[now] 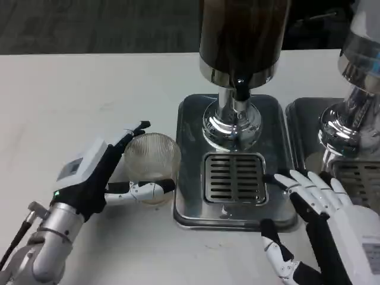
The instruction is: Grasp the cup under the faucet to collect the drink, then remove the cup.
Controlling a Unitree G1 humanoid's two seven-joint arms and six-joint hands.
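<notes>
Clear ribbed cup [152,168] sits between left hand's open fingers.

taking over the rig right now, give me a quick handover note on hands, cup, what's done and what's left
Left hand: fingers closing around the clear ribbed cup, which sits on the table just left of the drip tray.
Right hand: open, fingers spread, at the tray's right edge beside the grate, holding nothing.
Done: left hand brought to the cup. It looks empty.
Left: finish grasping the cup, move it onto the grate under the faucet of the dark dispenser, collect the drink, then take the cup away.
</notes>
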